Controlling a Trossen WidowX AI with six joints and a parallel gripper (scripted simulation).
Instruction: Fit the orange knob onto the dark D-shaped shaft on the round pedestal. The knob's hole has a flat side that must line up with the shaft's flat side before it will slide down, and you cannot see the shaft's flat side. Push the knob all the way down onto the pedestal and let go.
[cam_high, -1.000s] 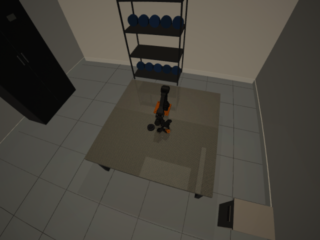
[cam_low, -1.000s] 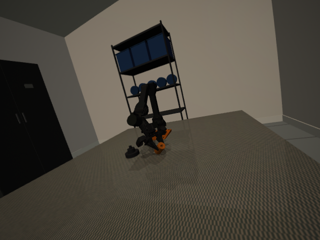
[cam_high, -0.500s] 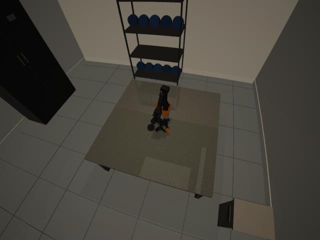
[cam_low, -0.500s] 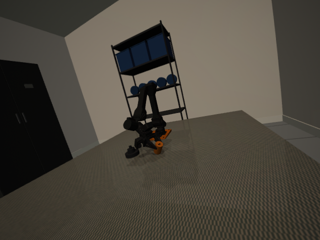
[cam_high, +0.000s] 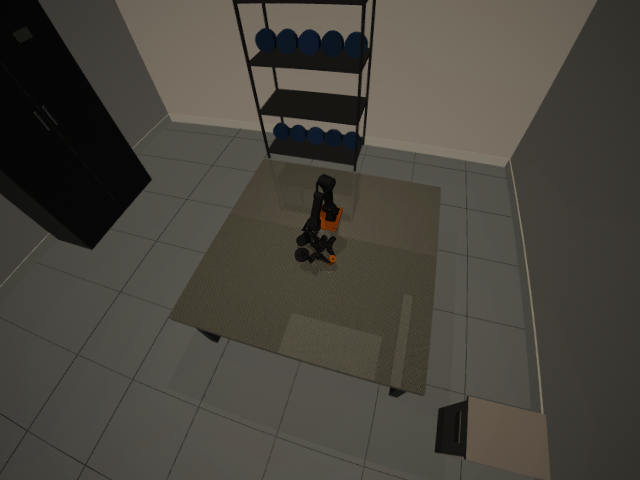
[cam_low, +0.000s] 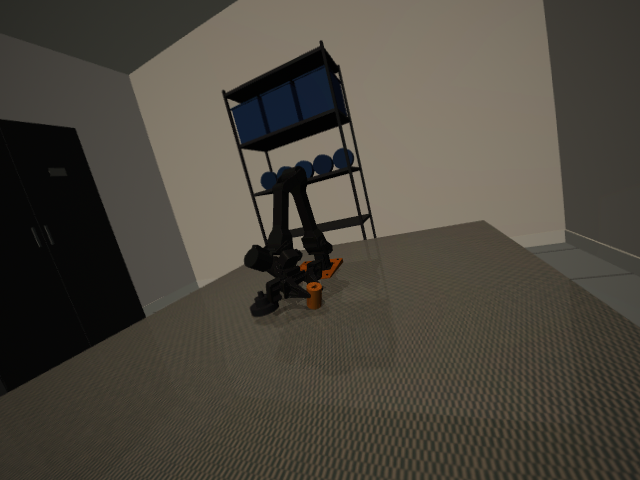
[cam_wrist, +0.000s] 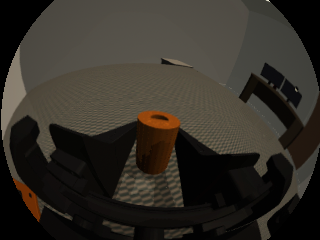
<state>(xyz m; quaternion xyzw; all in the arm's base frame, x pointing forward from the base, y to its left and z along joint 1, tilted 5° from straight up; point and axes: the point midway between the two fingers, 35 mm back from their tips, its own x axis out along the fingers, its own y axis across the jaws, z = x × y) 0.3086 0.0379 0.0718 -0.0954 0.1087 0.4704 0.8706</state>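
Note:
The orange knob (cam_high: 332, 258) (cam_low: 314, 297) (cam_wrist: 156, 145) stands about upright between the fingertips, its hole facing up. My gripper (cam_high: 331, 257) (cam_low: 313, 295) (cam_wrist: 157, 128) is shut on the knob from its sides, with the fingers reaching nearly level. The knob is low over the table; whether its bottom touches the table I cannot tell. The dark round pedestal (cam_high: 301, 254) (cam_low: 264, 305) stands to the left of the knob in the top and exterior views, close beside the gripper body. Its short shaft (cam_low: 260, 295) points up in the exterior view. The pedestal does not show in the wrist view.
The table (cam_high: 248, 304) (cam_low: 413, 361) carries the arm, whose orange base plate (cam_high: 329, 223) (cam_low: 334, 268) is behind the gripper. A shelf rack (cam_high: 312, 105) (cam_low: 289, 139) stands beyond the table's back edge. A black cabinet (cam_high: 56, 134) (cam_low: 51, 232) stands at the left.

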